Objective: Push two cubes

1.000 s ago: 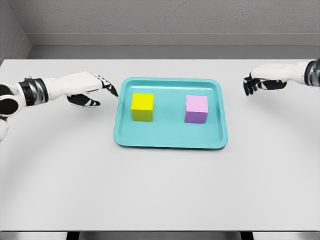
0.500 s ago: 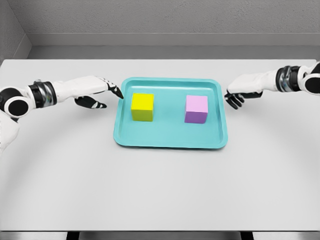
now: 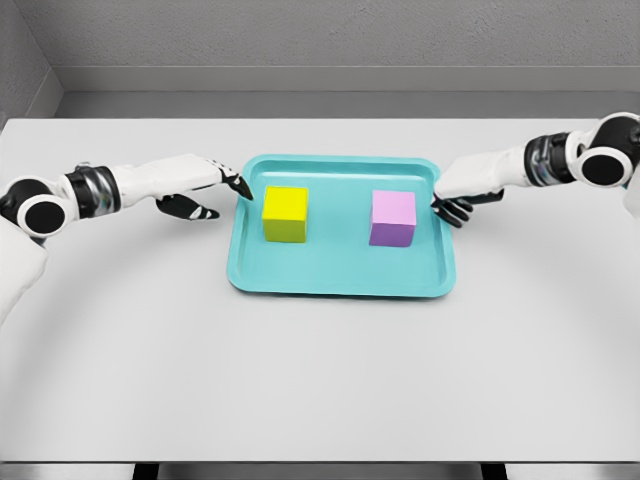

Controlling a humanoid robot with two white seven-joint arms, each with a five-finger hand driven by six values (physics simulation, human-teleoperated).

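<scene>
A white counter (image 3: 320,380) fills the lower frame, bare up to the teal tray (image 3: 340,280) at centre. On it stand the yellow cube (image 3: 285,213) at left and the pink cube (image 3: 393,218) at right, well apart, both square to the tray; neither has a long axis. The left hand (image 3: 195,185) and right hand (image 3: 465,190) flank the tray rim, fingers loosely extended, holding nothing. This looks like the approach; next, each hand must meet its cube's outer face and press inward.

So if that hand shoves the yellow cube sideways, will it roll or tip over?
Probably neither. The yellow cube sits flat on the teal tray, as wide as tall, so it should slide. It looks rigid. The left hand pushing low helps; the raised rim could stop it.
</scene>
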